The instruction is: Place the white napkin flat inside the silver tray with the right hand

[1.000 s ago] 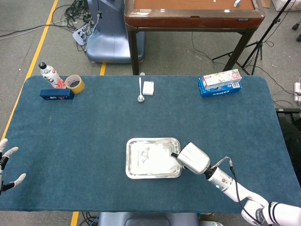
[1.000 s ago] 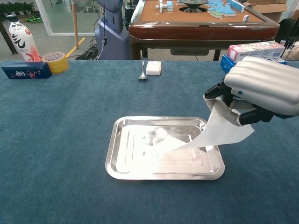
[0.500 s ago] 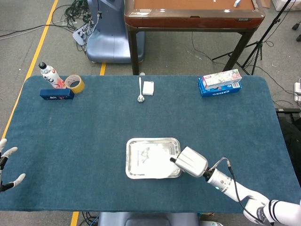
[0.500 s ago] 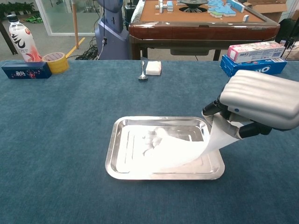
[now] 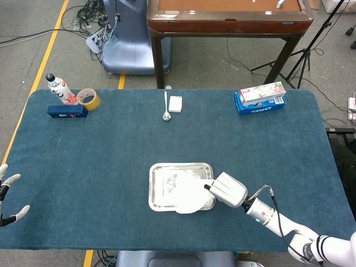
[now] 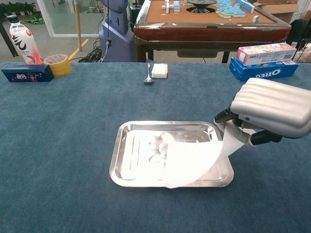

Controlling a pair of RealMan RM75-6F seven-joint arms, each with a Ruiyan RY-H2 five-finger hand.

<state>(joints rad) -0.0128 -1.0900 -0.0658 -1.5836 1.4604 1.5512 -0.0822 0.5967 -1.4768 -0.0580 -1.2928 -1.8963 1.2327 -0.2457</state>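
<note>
On the blue counter (image 5: 111, 144) sat 1 silver tray (image 6: 119, 160), near the front edge & about mid-width. 1 white napkin (image 6: 187, 162) lay mostly inside it, spread over the right half; its front corner lapped over the tray's near rim, and its right end rose up off the tray to the right robot hand (image 6: 272, 109). That robot hand hovered just beside the tray's right edge, pinching the napkin's raised end under its curled fingers.

Left robot hand (image 5: 8, 194) showed only in the head view, at the counter's far left edge, fingers spread apart, holding nothing.

Along the back: 1 bottle (image 6: 23, 43), 1 roll of tape (image 6: 58, 64), 1 dark blue box (image 6: 26, 73) at the left corner; 1 spoon (image 6: 148, 74) w/ 1 small white block (image 6: 160, 71) just beside it near the middle; 2 stacked boxes at right, a blue cookie box (image 6: 257, 68) w/ a pale carton (image 6: 265, 52) on top.

Vs. 0.5 s ago: napkin had flattened further into the tray, more of it lying down and now reaching over the front rim; the right robot hand sat a bit further right & lower. Vs. 1 s ago the sheet hung much steeper. Everything else on the counter kept its spot.
</note>
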